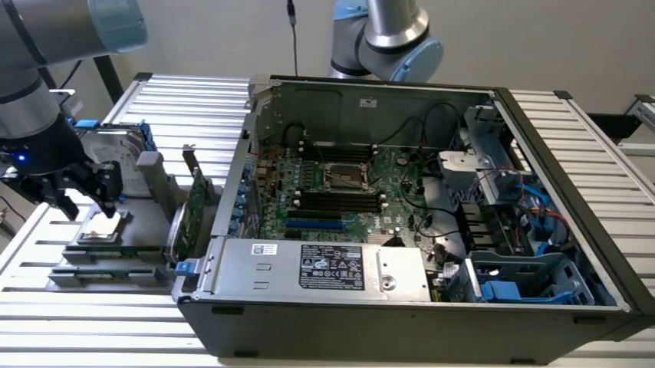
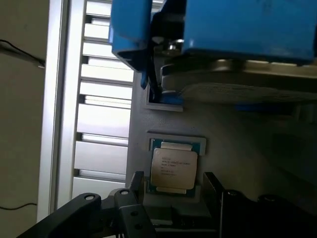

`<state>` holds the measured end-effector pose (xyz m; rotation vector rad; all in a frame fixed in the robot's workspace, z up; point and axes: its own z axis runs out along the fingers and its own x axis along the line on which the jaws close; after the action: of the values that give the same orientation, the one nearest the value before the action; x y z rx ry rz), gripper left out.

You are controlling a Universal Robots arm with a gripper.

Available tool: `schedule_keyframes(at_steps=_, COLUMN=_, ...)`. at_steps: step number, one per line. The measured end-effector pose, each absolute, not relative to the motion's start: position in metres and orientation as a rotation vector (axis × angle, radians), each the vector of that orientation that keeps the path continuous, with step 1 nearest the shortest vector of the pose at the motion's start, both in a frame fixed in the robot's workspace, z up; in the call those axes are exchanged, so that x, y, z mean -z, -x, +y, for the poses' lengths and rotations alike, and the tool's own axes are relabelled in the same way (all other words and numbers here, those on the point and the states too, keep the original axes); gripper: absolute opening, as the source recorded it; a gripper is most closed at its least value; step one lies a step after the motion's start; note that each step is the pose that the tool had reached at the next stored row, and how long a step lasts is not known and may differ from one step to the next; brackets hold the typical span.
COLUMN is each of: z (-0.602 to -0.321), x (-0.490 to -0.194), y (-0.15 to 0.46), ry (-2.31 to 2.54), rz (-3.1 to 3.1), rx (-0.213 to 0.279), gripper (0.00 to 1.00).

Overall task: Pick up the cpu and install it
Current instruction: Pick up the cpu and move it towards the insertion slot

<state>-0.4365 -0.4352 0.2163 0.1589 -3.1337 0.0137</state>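
- The computer case (image 1: pixel 409 326) stands open on the slatted table (image 1: pixel 103 337).
- The cpu (image 2: pixel 173 166) lies flat in a recess near the left edge of the grey holder (image 1: pixel 149 230), at the exterior view's left of the case.
- The gripper (image 1: pixel 90 211) hangs just above the cpu, jaws spread, one finger (image 2: pixel 134 184) on each side of the chip.
- The socket (image 1: pixel 343 176) sits mid-motherboard, well apart from the cpu.
- The hard drive (image 1: pixel 107 146) stands at the holder's far edge.

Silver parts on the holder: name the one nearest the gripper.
The small square silver cpu, flat below the open black gripper; the larger blue-railed hard drive sits farther off.
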Motion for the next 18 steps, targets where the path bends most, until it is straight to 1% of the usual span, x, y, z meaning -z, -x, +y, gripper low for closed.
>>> schedule_keyframes(at_steps=8, z=-0.437, x=-0.203, y=0.435, ry=-0.147, rz=-3.135, rx=-0.013, gripper=0.60)
schedule_keyframes(at_steps=16, z=-0.437, x=-0.203, y=0.435, ry=-0.113, rz=-3.136, rx=-0.013, gripper=0.60)
schedule_keyframes(at_steps=18, z=-0.437, x=-0.202, y=0.435, ry=-0.107, rz=-3.137, rx=-0.012, gripper=0.61)
